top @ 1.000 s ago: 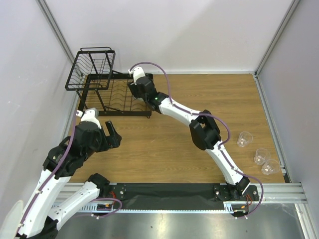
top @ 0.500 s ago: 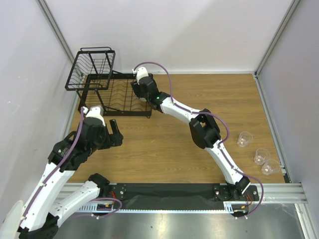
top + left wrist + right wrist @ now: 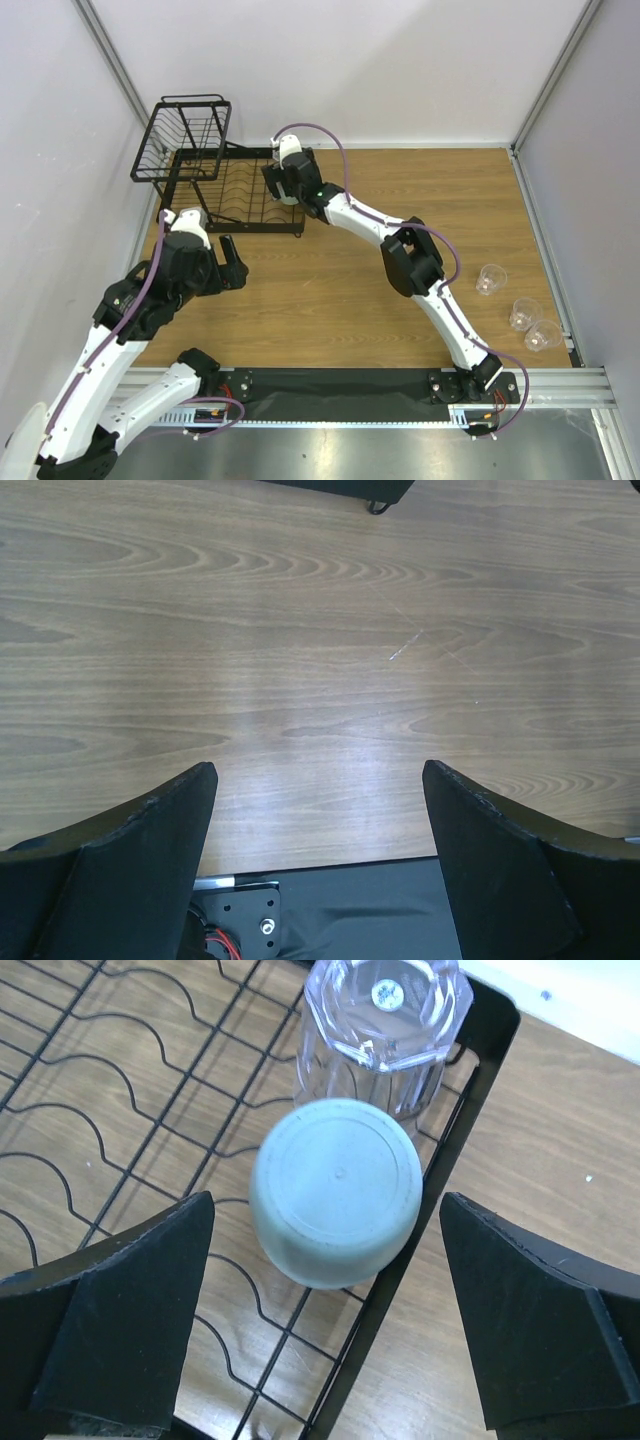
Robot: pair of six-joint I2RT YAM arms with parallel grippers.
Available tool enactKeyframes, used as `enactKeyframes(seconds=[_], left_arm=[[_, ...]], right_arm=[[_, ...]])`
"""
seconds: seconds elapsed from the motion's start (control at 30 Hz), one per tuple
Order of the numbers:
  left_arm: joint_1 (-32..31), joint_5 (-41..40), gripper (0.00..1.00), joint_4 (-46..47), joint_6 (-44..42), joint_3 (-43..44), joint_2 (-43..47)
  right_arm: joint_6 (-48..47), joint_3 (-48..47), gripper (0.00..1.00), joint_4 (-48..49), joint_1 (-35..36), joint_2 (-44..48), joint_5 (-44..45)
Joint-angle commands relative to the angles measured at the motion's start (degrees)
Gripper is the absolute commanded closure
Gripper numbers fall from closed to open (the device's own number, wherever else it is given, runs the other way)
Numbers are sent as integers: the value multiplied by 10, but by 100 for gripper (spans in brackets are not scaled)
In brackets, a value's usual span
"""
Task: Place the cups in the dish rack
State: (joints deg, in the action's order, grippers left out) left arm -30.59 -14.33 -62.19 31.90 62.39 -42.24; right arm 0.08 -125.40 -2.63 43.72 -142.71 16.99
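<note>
The black wire dish rack (image 3: 215, 190) stands at the far left, with its raised basket (image 3: 187, 135) behind. In the right wrist view a mint-green tumbler (image 3: 337, 1190) stands upside down on the rack's slotted tray (image 3: 120, 1140), at its right edge. A clear glass cup (image 3: 380, 1030) stands upside down just beyond it. My right gripper (image 3: 325, 1205) is open above the tumbler, its fingers on either side and apart from it. In the top view my right gripper (image 3: 283, 187) partly hides both cups. Three clear cups (image 3: 490, 278) (image 3: 523, 313) (image 3: 543, 335) stand at the right edge. My left gripper (image 3: 318, 775) is open and empty.
In the top view my left gripper (image 3: 232, 262) hovers over bare wood in front of the rack. White walls close in on the left, back and right. A black mat (image 3: 400, 910) covers the near edge by the arm bases.
My right gripper has shifted slightly right and lower over the rack's right end. My left arm has drawn back a little, its gripper staying open.
</note>
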Motion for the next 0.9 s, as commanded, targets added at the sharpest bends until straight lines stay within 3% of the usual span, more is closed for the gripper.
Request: enactKeyframes(seconds=[0.0,0.23,0.37,0.5,0.63,0.67,0.77,0.87], left_arm=[[3,11,11,15,-3,38,-9],[3,27,12,38,15,55,-28],[3,48,12,64,36,47,-34],[3,76,12,114,60,9,-43],[2,117,12,159,74,-23,-67],[2,136,12,169,80,-29,-72],[1,163,13,211,102,-47,-89],[1,194,14,236,119,-53,-113]], right_arm=[[31,-36,0,-26,-6,58,-14],[113,-31,0,-134,-15,158,-46],[149,-39,3,-280,-29,217,-56],[193,-18,9,-437,-75,286,-133],[211,137,11,-541,-141,400,-161],[215,227,11,-540,-161,466,-165],[223,364,12,-532,-238,560,-174],[220,424,13,-557,-295,660,-133]])
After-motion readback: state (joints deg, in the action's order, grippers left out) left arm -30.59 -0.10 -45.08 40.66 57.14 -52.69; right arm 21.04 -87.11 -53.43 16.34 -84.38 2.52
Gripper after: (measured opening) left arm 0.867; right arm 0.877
